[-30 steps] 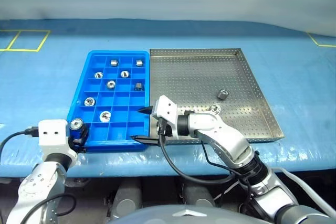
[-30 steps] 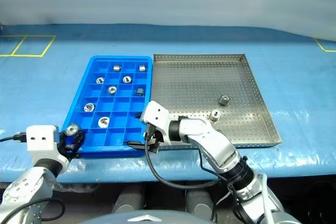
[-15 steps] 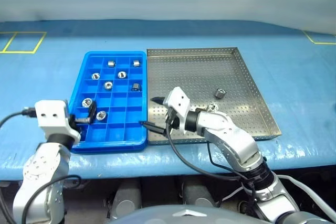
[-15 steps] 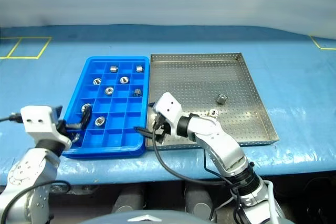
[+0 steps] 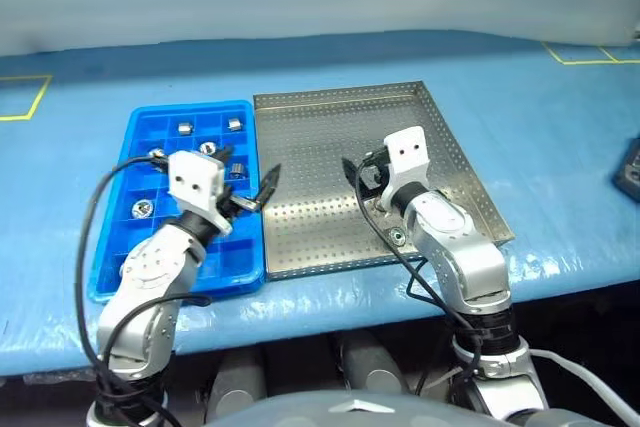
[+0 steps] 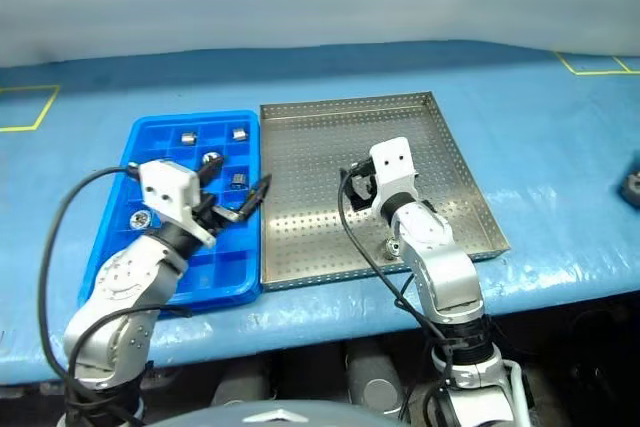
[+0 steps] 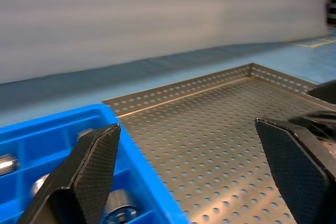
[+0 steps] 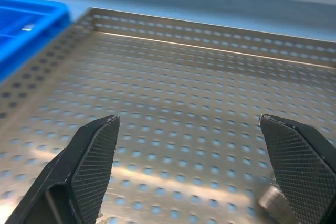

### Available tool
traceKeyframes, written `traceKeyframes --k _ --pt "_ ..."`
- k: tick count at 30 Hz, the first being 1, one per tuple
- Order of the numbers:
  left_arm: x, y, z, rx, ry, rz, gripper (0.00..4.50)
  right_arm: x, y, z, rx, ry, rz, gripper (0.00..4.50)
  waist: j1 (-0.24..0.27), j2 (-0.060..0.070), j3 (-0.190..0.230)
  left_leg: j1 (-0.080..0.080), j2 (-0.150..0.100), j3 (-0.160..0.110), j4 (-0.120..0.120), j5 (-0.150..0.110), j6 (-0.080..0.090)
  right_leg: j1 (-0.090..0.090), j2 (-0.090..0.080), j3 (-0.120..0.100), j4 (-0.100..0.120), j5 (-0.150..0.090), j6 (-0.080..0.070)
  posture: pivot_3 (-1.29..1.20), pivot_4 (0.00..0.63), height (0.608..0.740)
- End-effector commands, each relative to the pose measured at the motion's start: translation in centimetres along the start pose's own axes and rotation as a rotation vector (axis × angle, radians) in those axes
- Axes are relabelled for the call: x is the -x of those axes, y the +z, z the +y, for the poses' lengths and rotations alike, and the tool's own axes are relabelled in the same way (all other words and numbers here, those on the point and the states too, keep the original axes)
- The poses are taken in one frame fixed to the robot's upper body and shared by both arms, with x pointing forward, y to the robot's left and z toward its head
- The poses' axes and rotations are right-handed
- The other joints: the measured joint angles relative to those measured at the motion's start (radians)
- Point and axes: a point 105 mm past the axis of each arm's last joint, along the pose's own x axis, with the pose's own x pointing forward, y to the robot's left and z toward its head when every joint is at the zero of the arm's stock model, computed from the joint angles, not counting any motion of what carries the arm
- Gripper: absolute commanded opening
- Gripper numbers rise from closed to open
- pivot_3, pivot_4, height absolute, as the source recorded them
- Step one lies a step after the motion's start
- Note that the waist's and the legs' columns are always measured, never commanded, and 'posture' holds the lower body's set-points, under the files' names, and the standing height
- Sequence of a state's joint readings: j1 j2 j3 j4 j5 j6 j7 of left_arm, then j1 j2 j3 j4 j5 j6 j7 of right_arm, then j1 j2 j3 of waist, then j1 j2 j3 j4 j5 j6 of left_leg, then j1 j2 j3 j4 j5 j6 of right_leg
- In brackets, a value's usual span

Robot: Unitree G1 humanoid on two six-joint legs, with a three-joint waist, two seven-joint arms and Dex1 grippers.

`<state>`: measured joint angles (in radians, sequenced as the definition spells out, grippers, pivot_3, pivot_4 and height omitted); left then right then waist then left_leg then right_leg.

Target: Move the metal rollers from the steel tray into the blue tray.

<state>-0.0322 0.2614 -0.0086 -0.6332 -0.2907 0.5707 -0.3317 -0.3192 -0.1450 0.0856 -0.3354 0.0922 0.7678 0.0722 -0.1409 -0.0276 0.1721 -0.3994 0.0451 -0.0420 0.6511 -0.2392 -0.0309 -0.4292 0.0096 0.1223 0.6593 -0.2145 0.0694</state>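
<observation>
- The steel tray (image 5: 310, 147) lies in the centre of the left eye frame on a table (image 5: 80, 327) covered in blue sheeting, with the blue tray (image 5: 150, 132) touching its left rim.
- The left gripper (image 5: 254, 190) hangs over the seam between the two trays, its black fingers (image 7: 89, 177) spread wide apart with nothing between them.
- The right gripper (image 5: 362, 175) is above the middle-right of the steel tray, also fully spread and empty; its fingers (image 8: 92, 166) frame bare perforated metal in the right wrist view.
- One of the metal rollers (image 5: 398, 238) lies in the steel tray near its lower rim, just below the right arm; a blurred silver piece (image 8: 275, 200) sits by one fingertip of the right gripper.
- More rollers sit in separate compartments of the blue tray: two (image 5: 185, 127) (image 5: 234, 124) in the top row, three in the next rows, one (image 5: 143, 209) at the left-middle.
- Yellow tape lines (image 5: 25, 97) mark the table at the upper left and upper right.
</observation>
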Motion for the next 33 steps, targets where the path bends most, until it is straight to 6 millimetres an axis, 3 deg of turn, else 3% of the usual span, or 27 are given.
traceKeyframes --k 1,9,17,25,30,33 --pt "-0.5 0.4 -1.8 -0.023 -0.106 -0.024 4.48 -0.5 0.4 -1.6 -0.006 -0.138 0.01 4.5 -0.018 0.0 0.0 0.0 0.0 0.0 0.0 0.0 0.0 0.0 0.0 0.0 0.0 0.0 0.0 -0.17 0.15 0.74" --pt "-0.1 -0.9 -4.2 0.032 -0.234 0.02 4.48 -2.6 -1.5 -2.0 -0.143 -0.233 0.138 4.5 -0.061 0.001 0.0 0.0 0.0 0.0 0.0 0.0 0.0 0.0 0.0 0.0 0.0 0.001 0.001 -0.16 0.15 0.74" --pt "0.8 -1.9 -6.3 0.02 -0.357 0.059 4.48 -4.4 -2.2 -1.7 -0.18 -0.262 0.203 4.5 -0.065 0.002 0.001 0.0 0.0 -0.001 -0.001 0.0 0.0 0.0 0.0 0.0 0.0 0.001 0.001 -0.13 0.15 0.74" --pt "1.2 -2.1 -6.8 0.042 -0.364 0.054 4.48 -5.4 -3.0 -2.2 -0.11 -0.328 0.233 4.5 -0.06 0.003 0.001 -0.001 0.0 -0.001 -0.002 0.0 0.0 0.0 0.0 0.0 -0.001 0.001 0.001 -0.11 0.15 0.74" --pt "1.3 -2.2 -6.9 0.059 -0.36 0.058 4.48 -5.4 -3.3 -2.6 -0.162 -0.367 0.244 4.5 -0.059 0.003 0.001 0.0 0.0 -0.001 -0.002 0.0 0.0 0.0 0.0 0.0 0.0 0.0 0.001 -0.11 0.15 0.74" --pt "1.4 -2.2 -6.9 0.068 -0.359 0.055 4.5 -5.6 -3.1 -2.9 -0.173 -0.389 0.24 3.86 -0.059 0.003 0.001 -0.001 0.0 -0.001 -0.002 0.0 0.0 0.0 0.0 0.0 -0.001 0.0 0.001 -0.11 0.15 0.74"
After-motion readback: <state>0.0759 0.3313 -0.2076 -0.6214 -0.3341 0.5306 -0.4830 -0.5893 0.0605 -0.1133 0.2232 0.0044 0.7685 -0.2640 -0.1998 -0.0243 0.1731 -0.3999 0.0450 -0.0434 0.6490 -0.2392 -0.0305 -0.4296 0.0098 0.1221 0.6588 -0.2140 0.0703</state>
